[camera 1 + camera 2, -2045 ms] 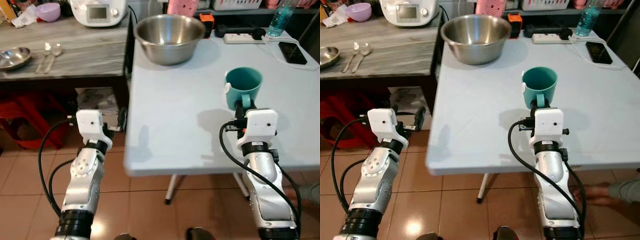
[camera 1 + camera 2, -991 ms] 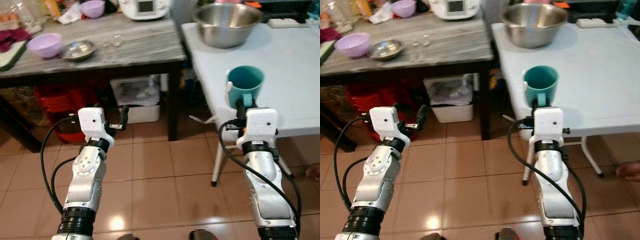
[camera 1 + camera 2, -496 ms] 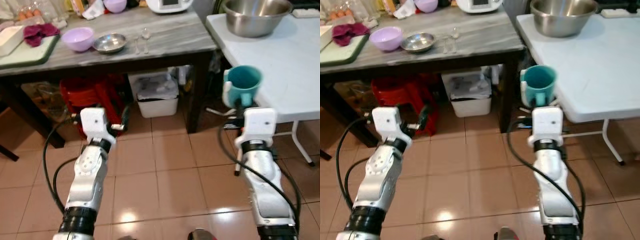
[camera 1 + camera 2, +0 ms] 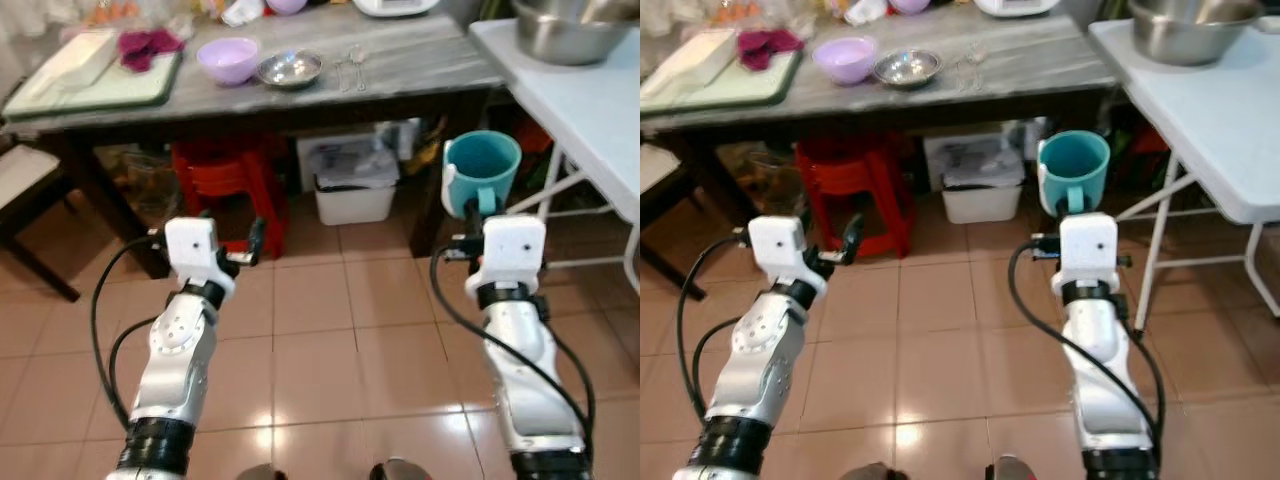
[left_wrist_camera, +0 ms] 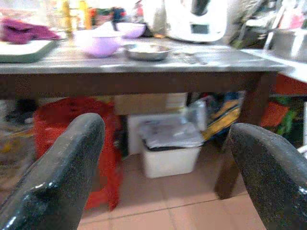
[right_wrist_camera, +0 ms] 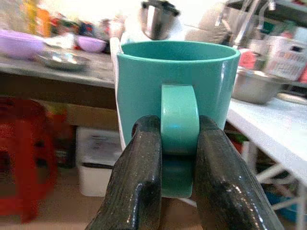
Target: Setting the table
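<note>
The right gripper (image 6: 167,158) holds a teal mug (image 4: 1073,172) up in the air, with its two black fingers (image 6: 138,187) pinching the mug's handle from both sides. The mug stands upright over the tiled floor (image 4: 330,330), between the wooden bench (image 4: 300,85) and the white folding table (image 4: 1200,110). The left gripper (image 4: 255,240) carries nothing and its fingers are spread wide apart, in front of the wooden bench. The mug could slip or tip, because only its thin handle is gripped and walking shakes the arm. If it falls on the hard tiles, it could break. The mug could also bump the wooden bench's edge if the robot steps too close. On the wooden bench sit a purple bowl (image 4: 228,58), a small steel bowl (image 4: 289,69) just beside it, some spoons (image 4: 350,68), and a green tray (image 4: 95,75) with a dark red cloth (image 4: 147,43) on it. A red stool (image 4: 850,175) and a white box (image 4: 350,185) sit under the bench. A big steel bowl (image 4: 1185,28) rests on the white folding table. The room looks like a busy kitchen with a shiny floor.
</note>
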Controlling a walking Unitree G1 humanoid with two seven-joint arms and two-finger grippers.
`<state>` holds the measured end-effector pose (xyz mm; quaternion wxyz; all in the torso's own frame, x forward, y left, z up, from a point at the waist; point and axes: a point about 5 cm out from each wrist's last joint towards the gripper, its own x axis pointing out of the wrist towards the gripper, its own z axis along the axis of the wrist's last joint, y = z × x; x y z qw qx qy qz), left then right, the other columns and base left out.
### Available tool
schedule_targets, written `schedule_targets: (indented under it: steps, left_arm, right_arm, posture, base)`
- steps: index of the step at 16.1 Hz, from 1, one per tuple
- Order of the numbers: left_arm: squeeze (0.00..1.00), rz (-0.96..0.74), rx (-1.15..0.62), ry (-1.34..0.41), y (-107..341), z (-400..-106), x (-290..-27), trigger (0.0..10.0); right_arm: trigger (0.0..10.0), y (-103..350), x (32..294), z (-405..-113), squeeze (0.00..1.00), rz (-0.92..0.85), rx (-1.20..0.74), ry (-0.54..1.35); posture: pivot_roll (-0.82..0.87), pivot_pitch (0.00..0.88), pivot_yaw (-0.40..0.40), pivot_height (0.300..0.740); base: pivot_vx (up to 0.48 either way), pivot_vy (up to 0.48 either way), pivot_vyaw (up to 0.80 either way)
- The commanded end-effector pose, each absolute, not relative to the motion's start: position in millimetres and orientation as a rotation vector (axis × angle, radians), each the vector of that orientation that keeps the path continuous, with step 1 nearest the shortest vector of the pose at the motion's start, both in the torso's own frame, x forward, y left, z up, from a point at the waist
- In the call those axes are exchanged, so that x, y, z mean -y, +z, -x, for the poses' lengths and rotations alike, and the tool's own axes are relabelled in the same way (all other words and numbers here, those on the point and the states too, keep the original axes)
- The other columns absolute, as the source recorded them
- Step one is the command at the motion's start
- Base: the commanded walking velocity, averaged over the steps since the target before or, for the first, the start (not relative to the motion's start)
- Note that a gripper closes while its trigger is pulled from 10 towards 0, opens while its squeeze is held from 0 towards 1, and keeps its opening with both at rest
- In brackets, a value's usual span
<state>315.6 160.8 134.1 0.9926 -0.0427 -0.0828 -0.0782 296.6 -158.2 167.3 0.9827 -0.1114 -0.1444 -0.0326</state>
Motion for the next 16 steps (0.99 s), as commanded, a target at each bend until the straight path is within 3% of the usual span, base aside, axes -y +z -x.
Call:
schedule_targets:
  steps: [1, 5, 9, 16]
  left_arm:
    - [0.00, 0.096, 0.184, -0.167, 138, -314, -161, 10.0]
    - [0.00, 0.110, 0.205, -0.222, 141, -312, -159, 10.0]
    - [0.00, 0.114, 0.206, -0.238, 141, -311, -157, 10.0]
    - [0.00, 0.135, 0.221, -0.283, 145, -310, -150, 10.0]
  right_arm:
    - [10.0, 174, 158, -296, 0.00, 0.237, 0.325, -0.064]
    - [10.0, 175, 156, -298, 0.00, 0.244, 0.331, -0.053]
    - [10.0, 175, 155, -297, 0.00, 0.241, 0.331, -0.052]
    - [10.0, 173, 155, -298, 0.00, 0.236, 0.326, -0.057]
  posture:
    - [-0.14, 0.148, 0.070, 0.740]
    - [-0.14, 0.143, 0.067, 0.740]
    - [-0.14, 0.144, 0.068, 0.740]
    - [-0.14, 0.147, 0.072, 0.740]
  base:
    - [0.000, 0.000, 0.00]
    - [0.068, 0.000, 0.00]
    - [0.324, 0.000, 0.40]
    - [0.359, 0.000, 0.00]
